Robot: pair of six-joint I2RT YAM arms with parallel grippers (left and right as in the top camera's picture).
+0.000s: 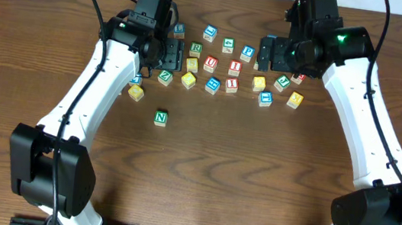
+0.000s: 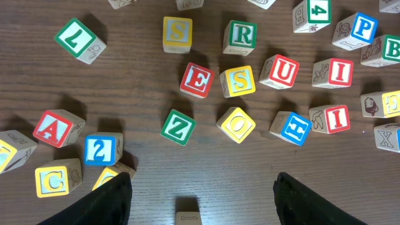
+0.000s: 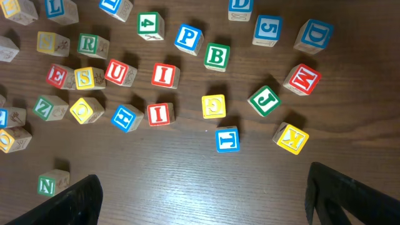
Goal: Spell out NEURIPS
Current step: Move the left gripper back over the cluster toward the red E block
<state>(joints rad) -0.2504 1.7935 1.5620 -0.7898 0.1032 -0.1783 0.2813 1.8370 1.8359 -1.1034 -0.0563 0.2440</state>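
The N cube [image 1: 160, 117] sits alone on the table [image 1: 239, 179], well apart from the rest. The E cube [image 2: 197, 80], U cube [image 2: 282, 71] and R cube [image 2: 240, 36] are crowded close together. The left gripper [image 2: 203, 190] and right gripper [image 3: 209, 194] are both spread wide, holding nothing.

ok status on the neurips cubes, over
Open and empty: left gripper, right gripper. N cube alone on the near side, other letter cubes jumbled behind. Nothing crowding N.
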